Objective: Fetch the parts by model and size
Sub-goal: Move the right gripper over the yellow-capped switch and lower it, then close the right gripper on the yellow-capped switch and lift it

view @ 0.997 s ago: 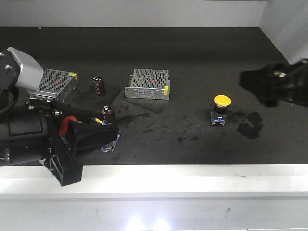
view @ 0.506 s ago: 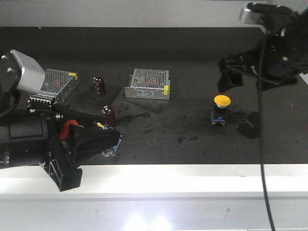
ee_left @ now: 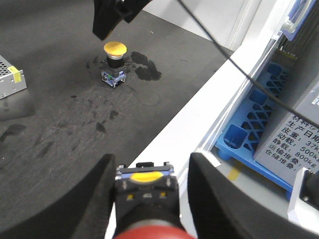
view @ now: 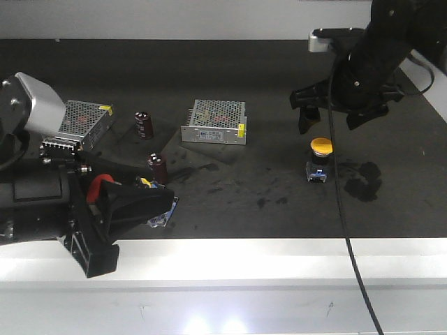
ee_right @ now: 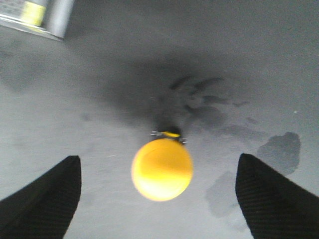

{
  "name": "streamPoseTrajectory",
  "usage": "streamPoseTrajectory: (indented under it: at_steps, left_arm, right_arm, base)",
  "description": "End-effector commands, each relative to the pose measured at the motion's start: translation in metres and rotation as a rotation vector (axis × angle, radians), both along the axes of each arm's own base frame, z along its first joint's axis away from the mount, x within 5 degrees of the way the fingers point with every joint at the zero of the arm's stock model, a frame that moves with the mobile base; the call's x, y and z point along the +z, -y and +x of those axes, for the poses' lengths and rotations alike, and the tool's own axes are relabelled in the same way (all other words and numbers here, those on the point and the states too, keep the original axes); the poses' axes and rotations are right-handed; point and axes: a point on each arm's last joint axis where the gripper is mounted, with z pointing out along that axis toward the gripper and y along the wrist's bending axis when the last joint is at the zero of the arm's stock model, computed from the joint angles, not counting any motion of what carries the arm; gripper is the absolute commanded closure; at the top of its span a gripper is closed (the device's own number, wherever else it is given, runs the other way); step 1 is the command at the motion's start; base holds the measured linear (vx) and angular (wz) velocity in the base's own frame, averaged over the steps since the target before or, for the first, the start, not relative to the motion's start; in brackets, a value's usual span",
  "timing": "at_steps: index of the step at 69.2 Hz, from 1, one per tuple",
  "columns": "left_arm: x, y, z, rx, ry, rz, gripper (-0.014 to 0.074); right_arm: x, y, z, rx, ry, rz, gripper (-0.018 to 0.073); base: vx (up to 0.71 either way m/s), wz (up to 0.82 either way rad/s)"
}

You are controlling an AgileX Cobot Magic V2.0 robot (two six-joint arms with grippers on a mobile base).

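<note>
Right gripper [view: 332, 115]: spread wide, hanging just above the yellow-capped switch [view: 320, 157] and touching nothing. Upright on the dark table [view: 279, 77], cap up, toward 3 o'clock of the front view. Through the right wrist camera: yellow cap centred in the gap, one black fingertip [ee_right: 45, 199] at 9 o'clock of it, the other at 3 o'clock, both clear of it.

Left gripper [ee_left: 152, 159]: closed on the red-capped switch [ee_left: 147, 199], clamped by its black body between the two fingers. Red cap at 6 o'clock of the left wrist view, far end pointing out over the white front ledge [view: 279, 258]. In the front view, down at 8 o'clock, well apart from the yellow-capped switch.

Elsewhere on the table: two mesh power supply boxes [view: 214, 122] toward 10 and 12 o'clock, with two dark capacitors [view: 144, 124] standing between and below them.
</note>
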Motion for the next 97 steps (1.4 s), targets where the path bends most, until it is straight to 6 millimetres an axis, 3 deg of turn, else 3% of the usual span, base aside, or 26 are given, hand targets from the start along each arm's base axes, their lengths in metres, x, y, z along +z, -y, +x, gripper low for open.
streamPoseTrajectory:
  at_steps: [1, 33, 56, 70, 90, 97]
  left_arm:
    - [0.016, 0.000, -0.002, 0.017, 0.030, -0.065, 0.0604]
    - [0.016, 0.000, -0.002, 0.017, 0.031, -0.064, 0.0604]
    - [0.016, 0.000, -0.002, 0.017, 0.031, -0.064, 0.0604]
    - [0.016, 0.000, -0.002, 0.017, 0.031, -0.064, 0.0604]
    - [0.016, 0.000, -0.002, 0.017, 0.031, -0.064, 0.0604]
    - [0.016, 0.000, -0.002, 0.017, 0.031, -0.064, 0.0603]
  right_arm:
    - [0.022, 0.002, -0.008, 0.003, 0.031, -0.005, -0.0035]
    - [-0.028, -0.002, 0.014, 0.007, -0.082, -0.029, -0.0035]
    - [-0.043, -0.004, 0.019, 0.008, -0.117, -0.034, 0.0015]
    - [-0.043, -0.004, 0.019, 0.007, -0.119, -0.027, 0.0169]
    - [-0.043, -0.004, 0.019, 0.008, -0.119, -0.028, 0.0578]
    - [-0.043, -0.004, 0.019, 0.013, -0.119, -0.029, 0.0570]
  base:
    - [0.00, 0.00]
    - [0.00, 0.00]
    - [0.00, 0.00]
    - [0.00, 0.00]
    - [0.00, 0.00]
    - [0.00, 0.00]
